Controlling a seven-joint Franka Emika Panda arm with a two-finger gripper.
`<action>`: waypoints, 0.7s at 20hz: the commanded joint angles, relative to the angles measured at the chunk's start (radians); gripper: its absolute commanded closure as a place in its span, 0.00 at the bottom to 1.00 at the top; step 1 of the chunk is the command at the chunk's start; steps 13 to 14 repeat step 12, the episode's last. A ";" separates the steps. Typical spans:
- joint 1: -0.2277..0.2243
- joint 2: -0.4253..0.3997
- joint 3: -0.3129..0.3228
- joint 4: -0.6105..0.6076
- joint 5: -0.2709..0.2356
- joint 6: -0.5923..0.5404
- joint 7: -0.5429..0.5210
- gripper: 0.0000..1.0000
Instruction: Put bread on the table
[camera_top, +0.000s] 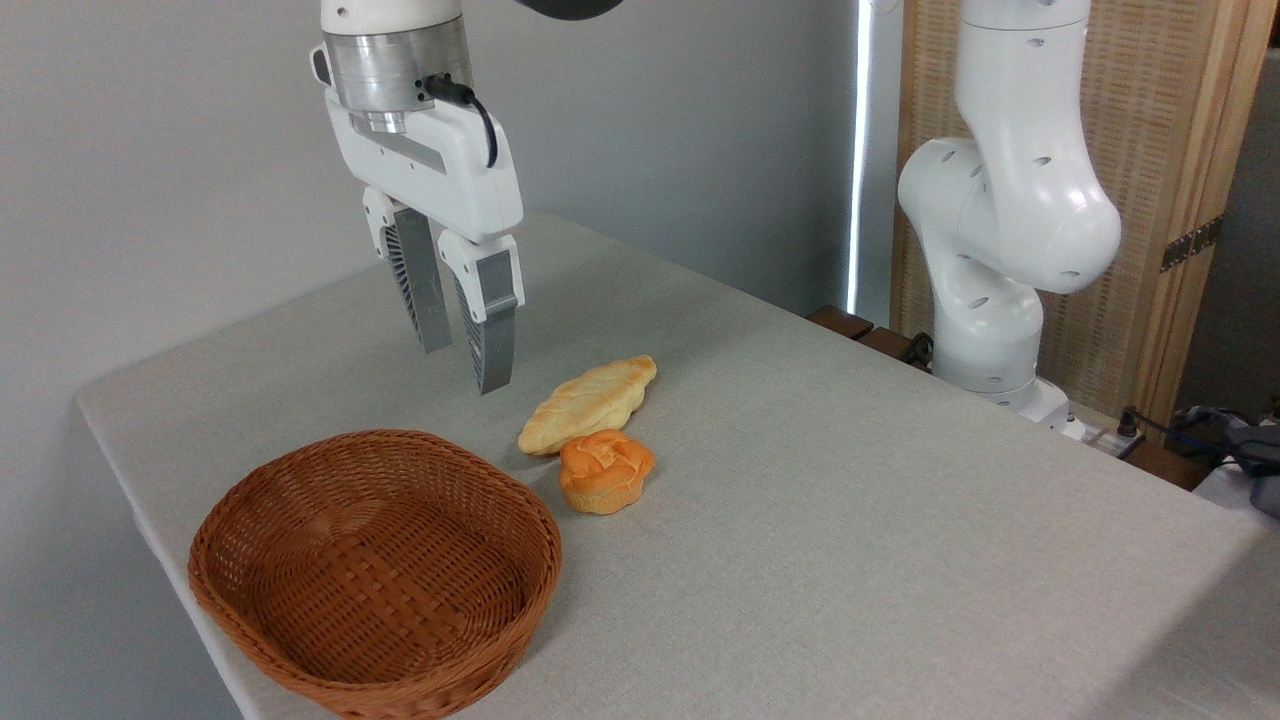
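Braided loaf (590, 402) down on the bench (850, 520).
Left to right: wicker basket (375, 575) empty; pincer (462, 365) above the cloth, fully parted, gripping nothing; lay flat beside it, loaf touching the round orange bun (605, 470).

Legible text: none in this view.
Gripper (463, 368) housing: plain white, no marking readable.
Bread (588, 403), right of the fingertips: no label.
Basket (375, 570), below the gripper: no tag.
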 joint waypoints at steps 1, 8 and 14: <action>0.059 0.009 -0.033 0.026 0.015 -0.029 -0.012 0.00; 0.067 0.001 -0.016 0.028 0.000 -0.029 -0.007 0.00; 0.067 0.001 -0.016 0.028 -0.002 -0.029 -0.009 0.00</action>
